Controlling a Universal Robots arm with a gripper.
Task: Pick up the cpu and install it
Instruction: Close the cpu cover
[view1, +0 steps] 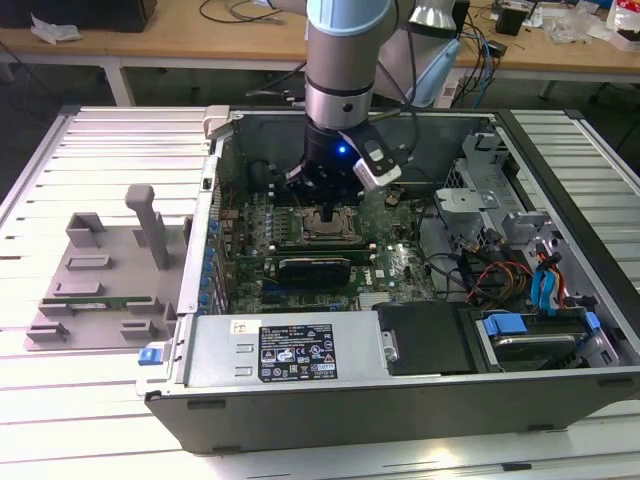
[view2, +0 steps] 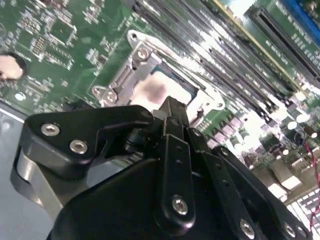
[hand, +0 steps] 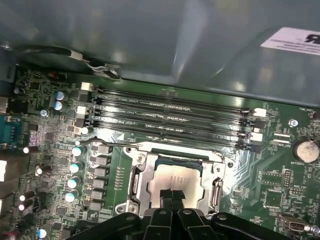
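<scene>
The cpu, a pale silvery square, lies flat inside the metal socket frame on the green motherboard of the open computer case. In the second wrist view the cpu shows just beyond the black fingertips. My gripper hangs straight over the socket, its two narrow fingertips pressed together and resting at the cpu's near edge. In the exterior view the gripper stands upright over the cpu in the middle of the case.
Memory slots run beside the socket. A coin battery sits further along the board. A power supply, drive bays and loose cables crowd the case. A grey fixture plate lies outside at the exterior view's left.
</scene>
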